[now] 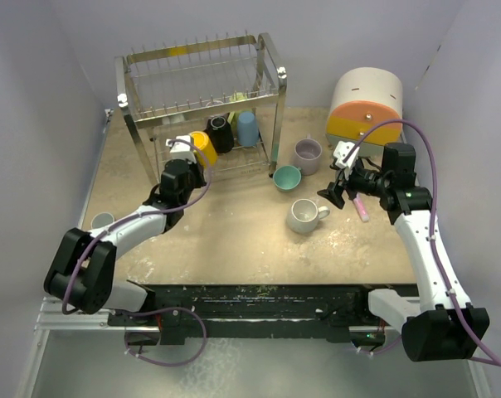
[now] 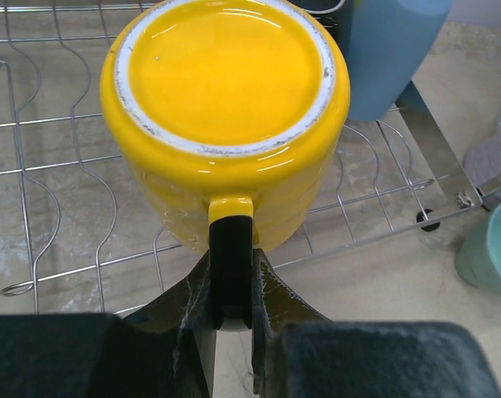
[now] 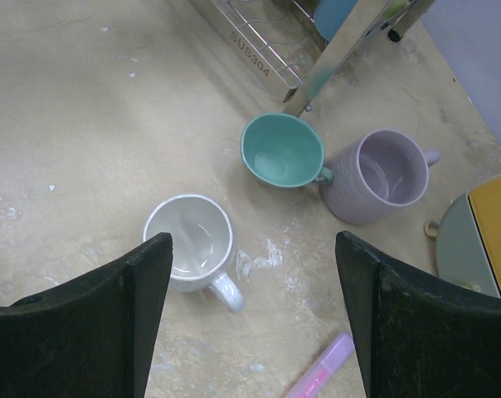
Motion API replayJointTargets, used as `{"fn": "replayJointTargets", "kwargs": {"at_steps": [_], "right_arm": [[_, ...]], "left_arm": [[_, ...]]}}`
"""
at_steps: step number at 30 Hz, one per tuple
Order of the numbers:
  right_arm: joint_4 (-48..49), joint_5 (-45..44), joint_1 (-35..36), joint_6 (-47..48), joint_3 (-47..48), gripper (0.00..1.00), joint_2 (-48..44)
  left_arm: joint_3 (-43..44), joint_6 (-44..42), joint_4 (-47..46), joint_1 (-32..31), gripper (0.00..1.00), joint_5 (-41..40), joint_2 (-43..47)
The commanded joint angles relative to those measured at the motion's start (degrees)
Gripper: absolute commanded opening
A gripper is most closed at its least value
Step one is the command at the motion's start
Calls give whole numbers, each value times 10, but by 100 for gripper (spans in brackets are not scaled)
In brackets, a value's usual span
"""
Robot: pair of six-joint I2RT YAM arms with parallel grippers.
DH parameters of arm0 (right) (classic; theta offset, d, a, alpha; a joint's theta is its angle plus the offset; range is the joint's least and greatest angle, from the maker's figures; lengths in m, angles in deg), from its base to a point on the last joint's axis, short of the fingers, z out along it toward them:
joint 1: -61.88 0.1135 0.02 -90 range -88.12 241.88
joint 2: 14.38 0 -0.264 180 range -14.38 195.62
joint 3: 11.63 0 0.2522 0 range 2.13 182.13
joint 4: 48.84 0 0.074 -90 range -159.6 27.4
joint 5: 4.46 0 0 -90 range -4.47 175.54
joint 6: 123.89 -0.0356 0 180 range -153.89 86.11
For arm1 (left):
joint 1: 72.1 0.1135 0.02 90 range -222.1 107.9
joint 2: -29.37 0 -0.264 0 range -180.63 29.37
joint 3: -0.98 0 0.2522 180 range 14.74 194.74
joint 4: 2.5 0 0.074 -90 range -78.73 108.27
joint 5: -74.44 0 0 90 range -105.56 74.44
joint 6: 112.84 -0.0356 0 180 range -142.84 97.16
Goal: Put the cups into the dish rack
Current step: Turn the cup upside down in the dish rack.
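Against beige tabletop [image 1: 234, 240], pinches glossy, probably brittle yellow cup [image 2: 226, 108] by handle [image 2: 231, 249] at dish rack [image 1: 201, 83] with left gripper [image 2: 231, 311], holds right gripper [image 3: 250, 307] spread wide.

- glossy yellow ceramic mug [image 2: 226, 124], base facing me, handle pinched in my left gripper [image 2: 232, 286], over the chrome wire dish rack's [image 1: 201, 83] lower grid
- black mug [image 1: 220, 133] and blue mug [image 1: 247, 128] inside that rack
- teal mug [image 3: 279, 151], lilac mug [image 3: 381, 174], white mug [image 3: 188, 240] outside it, to its right
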Motion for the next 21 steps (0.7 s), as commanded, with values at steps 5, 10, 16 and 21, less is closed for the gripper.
{"fn": "replayJointTargets", "kwargs": {"at_steps": [5, 10, 16, 21], "right_arm": [[10, 3, -2, 6, -2, 80, -10], [9, 3, -2, 9, -1, 80, -10], [8, 3, -2, 9, -1, 80, -10], [7, 3, -2, 10, -1, 80, -10]], "left_arm": [[56, -29, -85, 26, 0, -34, -34], [76, -35, -88, 40, 0, -33, -66], [102, -42, -98, 52, 0, -29, -100], [128, -51, -104, 63, 0, -25, -133]]}}
